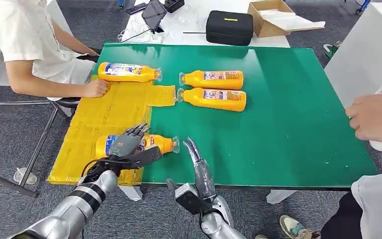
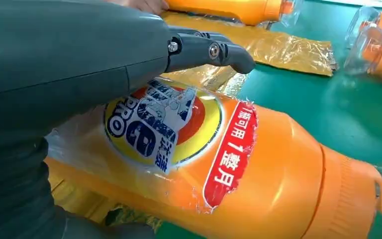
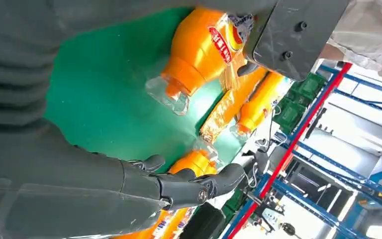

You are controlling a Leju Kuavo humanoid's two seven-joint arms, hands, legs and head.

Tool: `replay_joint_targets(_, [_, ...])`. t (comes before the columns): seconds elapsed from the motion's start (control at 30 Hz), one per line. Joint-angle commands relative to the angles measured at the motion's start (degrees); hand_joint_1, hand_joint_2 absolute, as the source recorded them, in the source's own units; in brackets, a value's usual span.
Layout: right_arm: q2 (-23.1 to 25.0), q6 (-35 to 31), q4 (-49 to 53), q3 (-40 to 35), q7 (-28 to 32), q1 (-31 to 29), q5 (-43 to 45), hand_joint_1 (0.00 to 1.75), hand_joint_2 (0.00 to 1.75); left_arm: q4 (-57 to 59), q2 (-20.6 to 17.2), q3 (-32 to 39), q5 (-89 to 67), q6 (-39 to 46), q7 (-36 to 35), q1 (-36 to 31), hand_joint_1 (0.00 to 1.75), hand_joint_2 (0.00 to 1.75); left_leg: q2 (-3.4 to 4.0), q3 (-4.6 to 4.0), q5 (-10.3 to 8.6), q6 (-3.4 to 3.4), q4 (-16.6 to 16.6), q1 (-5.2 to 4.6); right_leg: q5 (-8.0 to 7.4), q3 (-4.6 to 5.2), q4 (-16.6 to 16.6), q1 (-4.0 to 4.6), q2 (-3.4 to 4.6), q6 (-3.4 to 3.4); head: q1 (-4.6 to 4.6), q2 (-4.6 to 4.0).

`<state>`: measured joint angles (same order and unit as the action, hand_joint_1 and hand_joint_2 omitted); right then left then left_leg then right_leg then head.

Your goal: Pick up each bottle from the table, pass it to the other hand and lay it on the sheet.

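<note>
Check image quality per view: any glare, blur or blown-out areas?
Head view: even light, sharp, mild sheen on the green table. Left wrist view: sharp on the bottle label, glare on the yellow sheet. Right wrist view: background overexposed at the far side, right hand close and soft.

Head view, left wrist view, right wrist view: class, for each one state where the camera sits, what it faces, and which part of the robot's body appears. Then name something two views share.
Head view: high on the body, looking forward and down at the green table; both silver arms show, the left hand on the near bottle, the right hand open beside it.
Left wrist view: behind the left hand, close on the near bottle.
Right wrist view: behind the right hand, turned, facing across the table.
Shared: the near bottle and the yellow sheet.
</note>
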<state>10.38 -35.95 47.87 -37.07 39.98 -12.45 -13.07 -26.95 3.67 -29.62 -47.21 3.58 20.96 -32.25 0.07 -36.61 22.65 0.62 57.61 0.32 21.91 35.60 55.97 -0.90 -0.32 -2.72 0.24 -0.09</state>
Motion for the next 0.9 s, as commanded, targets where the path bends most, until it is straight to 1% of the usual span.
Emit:
replay_joint_targets(0.03, [-1.32,0.02,-1.61,-1.37,0.02,-1.78,0.53,0.00,1.75,3.84,-0.44,-1.13,0.77,-0.25,0.62,0.82,0.00,1.75,0.14,0.19,0.07,-0.01,-0.03,0.02,0.02,-0.15,-0.05,0.03,0.15,0.08,0.00,0.00])
replay_joint_targets(0.13, [-1.69,-0.36,-0.87,-1.57,0.02,-1.30,0.76,0.00,1.75,-0.03,0.30,0.17,3.00,2.90,4.66,2.78,0.00,1.75,0.13,0.22,0.09,-0.01,-0.03,0.03,0.03,-0.18,-0.06,0.04,0.15,0.09,0.00,0.00])
replay_joint_targets(0.27, [-2.00,-0.25,-0.52,-1.46,0.02,-1.18,1.08,0.00,1.75,-6.86,0.44,1.68,7.70,1.72,10.56,5.38,0.00,1.75,0.06,0.16,0.08,0.00,-0.01,0.02,0.05,-0.14,-0.04,0.04,0.07,0.08,-0.02,0.00])
replay_joint_targets(0.4, [-2.00,-0.25,-0.52,-1.46,0.02,-1.18,1.08,0.00,1.75,-6.86,0.44,1.68,7.70,1.72,10.56,5.38,0.00,1.75,0.04,0.03,0.05,0.00,0.01,0.01,0.05,-0.03,-0.02,0.02,0.03,0.05,0.00,0.00])
replay_joint_targets(0.43, [-2.00,-0.25,-0.52,-1.46,0.02,-1.18,1.08,0.00,1.75,-6.86,0.44,1.68,7.70,1.72,10.56,5.38,0.00,1.75,0.05,0.10,0.11,0.00,0.04,0.05,0.09,-0.11,-0.02,0.05,0.05,0.08,0.00,0.00])
replay_joint_targets(0.47, [-1.96,-0.37,-0.67,-1.46,0.02,-1.03,1.07,0.00,1.75,-9.92,0.49,2.35,10.09,0.87,11.99,6.56,0.00,1.75,0.04,0.00,0.06,0.00,0.02,0.03,0.07,-0.01,-0.01,0.02,0.03,0.04,0.02,0.00])
replay_joint_targets(0.5, [-1.91,-0.41,-0.71,-1.43,0.02,-0.93,1.04,0.00,1.75,-11.45,0.67,2.66,11.05,1.08,12.99,7.14,0.00,1.75,0.07,-0.03,0.07,0.00,0.02,0.03,0.06,0.03,-0.01,0.02,0.06,0.04,0.00,0.00])
replay_joint_targets(0.53, [-2.00,-0.64,-0.57,-1.41,0.02,-0.65,0.96,0.00,1.75,-15.44,0.68,2.37,12.06,1.73,14.19,8.65,0.00,1.75,0.07,0.02,0.12,-0.01,0.05,0.06,0.10,-0.03,-0.02,0.05,0.07,0.07,0.00,0.00])
replay_joint_targets(0.63, [-2.05,-1.19,-0.34,-1.48,0.02,-0.21,0.85,0.00,1.75,-24.29,0.82,0.09,12.16,6.02,14.37,11.97,0.00,1.75,-0.02,-0.11,0.10,0.00,0.04,0.03,0.11,0.10,-0.01,0.02,-0.02,0.05,0.00,0.00])
replay_joint_targets(0.67, [-2.05,-1.23,-0.32,-1.47,0.02,-0.17,0.86,0.00,1.75,-25.37,0.95,-0.25,12.28,6.32,14.55,12.37,0.00,1.75,-0.03,-0.04,0.19,-0.01,0.11,0.07,0.19,0.01,0.04,0.06,-0.02,0.08,0.00,0.00])
replay_joint_targets(0.7, [-1.99,-1.40,-0.24,-1.32,0.02,-0.02,0.90,0.00,1.75,-29.09,0.71,-1.16,13.33,6.76,14.98,13.86,0.00,1.75,-0.03,-0.19,0.11,0.00,0.07,0.03,0.13,0.17,0.02,0.01,-0.04,0.04,-0.02,0.00])
replay_joint_targets(0.73, [-2.00,-1.43,-0.15,-1.21,0.02,0.08,0.97,0.00,1.75,-30.63,0.77,-1.55,13.80,6.87,14.83,14.51,0.00,1.75,-0.04,0.04,0.31,-0.01,0.19,0.10,0.30,-0.09,0.09,0.10,-0.02,0.12,0.00,0.00])
replay_joint_targets(0.77, [-2.07,-1.56,0.15,-0.94,0.02,0.34,1.07,0.00,1.75,-33.13,0.83,-1.78,15.99,6.74,15.35,15.58,0.00,1.75,0.01,-0.23,0.11,0.01,0.05,0.02,0.12,0.22,0.00,0.01,0.01,0.03,0.00,0.00])
replay_joint_targets(0.8, [-2.19,-1.63,0.55,-0.65,0.02,0.61,1.15,0.00,1.75,-35.63,1.13,-1.86,18.59,6.43,15.69,16.78,0.00,1.75,0.02,-0.34,0.07,0.01,0.03,0.00,0.08,0.33,0.00,-0.01,0.01,0.00,0.00,0.00])
replay_joint_targets(0.83, [-2.19,-1.63,0.55,-0.65,0.02,0.61,1.15,0.00,1.75,-35.63,1.13,-1.86,18.59,6.43,15.69,16.78,0.00,1.75,0.02,-0.22,0.16,0.01,0.08,0.04,0.17,0.19,0.02,0.03,0.02,0.03,0.00,0.00])
replay_joint_targets(0.87, [-2.50,-1.26,1.15,0.33,0.02,1.22,1.42,0.00,1.75,-39.96,2.71,-0.73,25.11,4.37,15.02,19.57,0.00,1.75,0.00,-0.32,0.10,0.01,0.05,0.02,0.15,0.28,0.00,0.01,-0.01,-0.05,0.00,0.00])
replay_joint_targets(0.9, [-3.29,-1.40,1.30,1.18,0.02,1.64,-0.20,0.00,1.75,-43.45,4.40,0.33,30.61,3.88,14.36,22.32,0.00,1.75,0.03,-0.18,0.21,0.01,0.11,0.06,0.23,0.14,0.03,0.05,0.03,0.00,-0.02,0.00])
